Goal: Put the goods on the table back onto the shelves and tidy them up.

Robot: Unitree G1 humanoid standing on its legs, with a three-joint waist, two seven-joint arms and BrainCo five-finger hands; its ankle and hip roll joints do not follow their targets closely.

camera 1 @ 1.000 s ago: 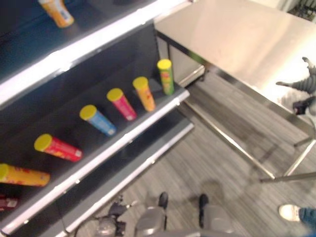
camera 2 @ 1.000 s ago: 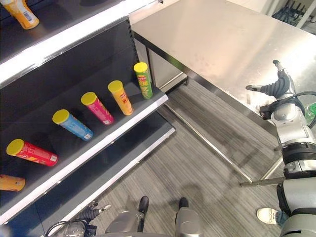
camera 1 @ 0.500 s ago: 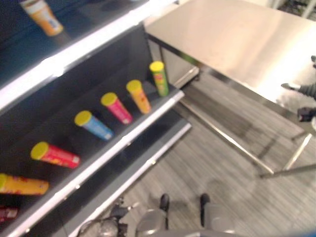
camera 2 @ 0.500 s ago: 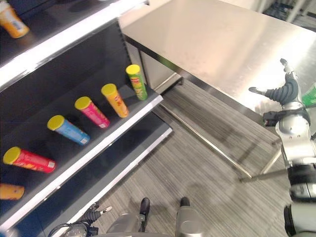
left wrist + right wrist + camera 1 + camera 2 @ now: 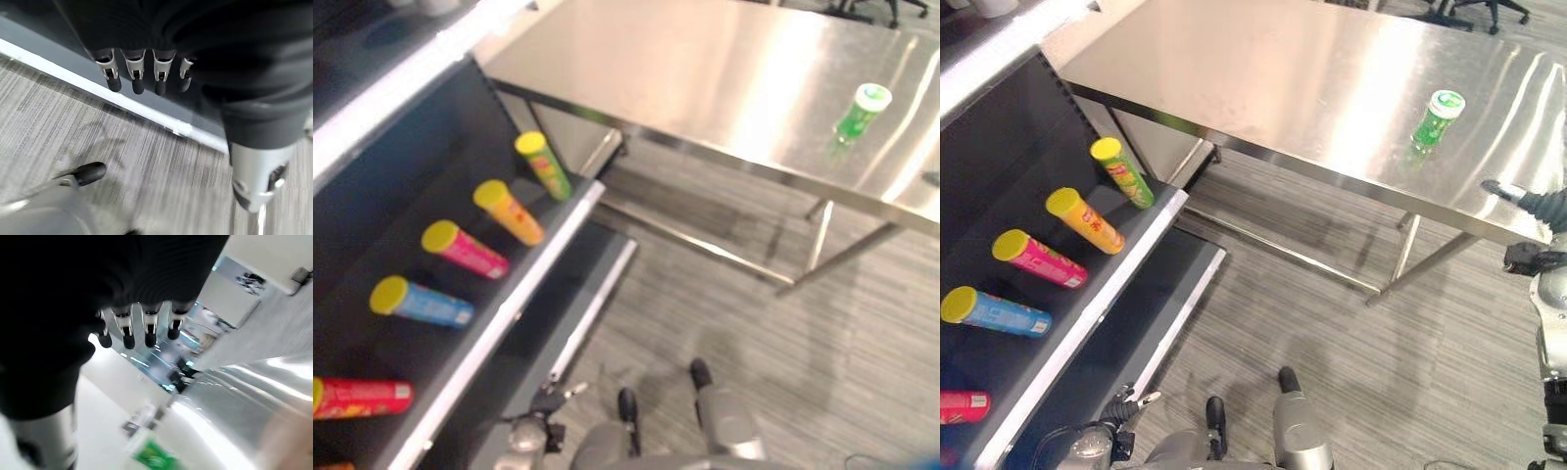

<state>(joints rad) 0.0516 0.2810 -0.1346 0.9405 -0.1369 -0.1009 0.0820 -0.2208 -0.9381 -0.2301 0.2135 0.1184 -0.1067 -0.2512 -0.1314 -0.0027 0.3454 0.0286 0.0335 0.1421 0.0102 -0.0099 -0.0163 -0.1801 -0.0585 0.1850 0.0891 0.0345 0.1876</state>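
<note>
Green bottle (image 5: pixel 1438 118) with white cap stands upright on steel worktop (image 5: pixel 1263 88), near its far right part, untouched. Right hand (image 5: pixel 1540 205) just off the worktop's near edge, fingers (image 5: pixel 149 330) straight and relaxed, holding nothing. Left hand (image 5: pixel 142 73) low by the shelf (image 5: pixel 1087 323) base, fingers straight, empty. Yellow-capped tubes – green (image 5: pixel 1121 172), orange (image 5: pixel 1084 219), pink (image 5: pixel 1038 258), blue (image 5: pixel 994 311) – stand in a row on the shelf

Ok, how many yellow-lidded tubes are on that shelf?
5 visible on the shelf: green tube, orange tube, pink tube, blue tube, red tube. More may be cropped.
</note>
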